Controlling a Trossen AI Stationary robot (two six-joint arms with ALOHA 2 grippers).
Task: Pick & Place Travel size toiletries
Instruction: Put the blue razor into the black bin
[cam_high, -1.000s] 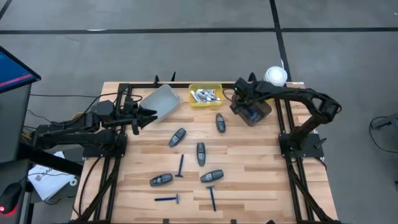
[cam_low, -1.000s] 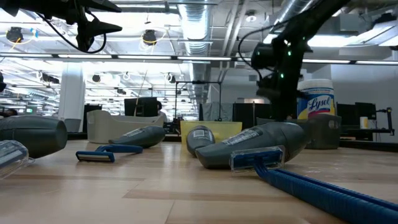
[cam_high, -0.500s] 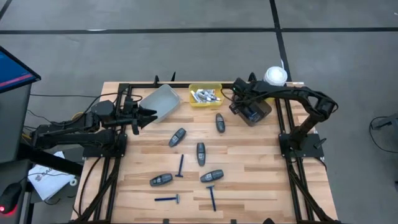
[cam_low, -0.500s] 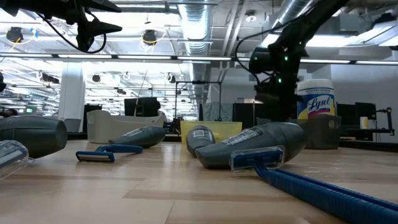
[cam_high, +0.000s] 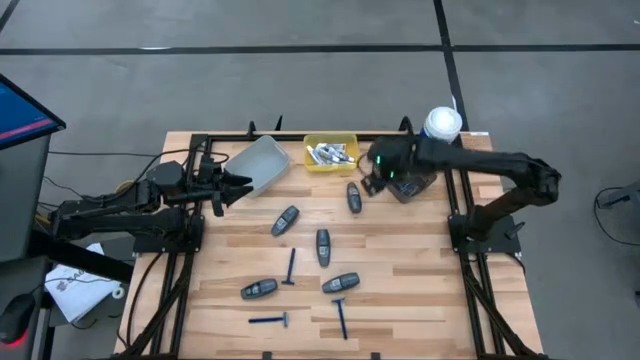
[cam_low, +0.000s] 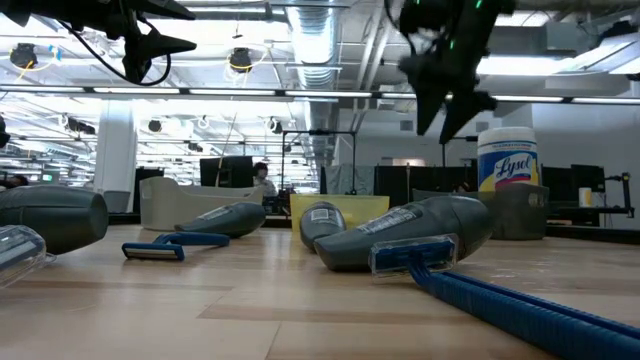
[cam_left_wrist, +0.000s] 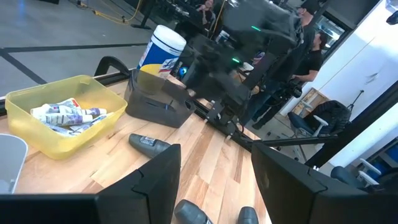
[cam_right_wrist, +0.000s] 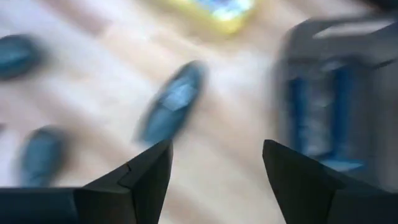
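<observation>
Several dark grey oval pods lie on the wooden table; one pod (cam_high: 353, 197) lies next to the dark bin (cam_high: 410, 183), which holds blue razors (cam_right_wrist: 323, 106). Others lie mid-table (cam_high: 323, 245) and nearer (cam_high: 341, 283). Three thin blue razors (cam_high: 291, 267) lie toward the near edge. White mini tubes (cam_high: 330, 153) fill the yellow bin (cam_high: 330, 140). My right gripper (cam_high: 372, 183) hangs open and empty above the table, between the dark bin and that pod (cam_right_wrist: 174, 102). My left gripper (cam_high: 238, 185) is open and empty beside the grey bin (cam_high: 258, 165).
A white wipes canister (cam_high: 441, 124) with a yellow label stands at the far right corner, behind the dark bin. The three bins line the far edge. Black frame rails run along the table's left and right sides. People show in the room beyond the table.
My right gripper has risen from over the dark bin and swung toward the table's left and near side, ending above the gap between that bin and the closest pod. The things on the table have stayed where they were.
</observation>
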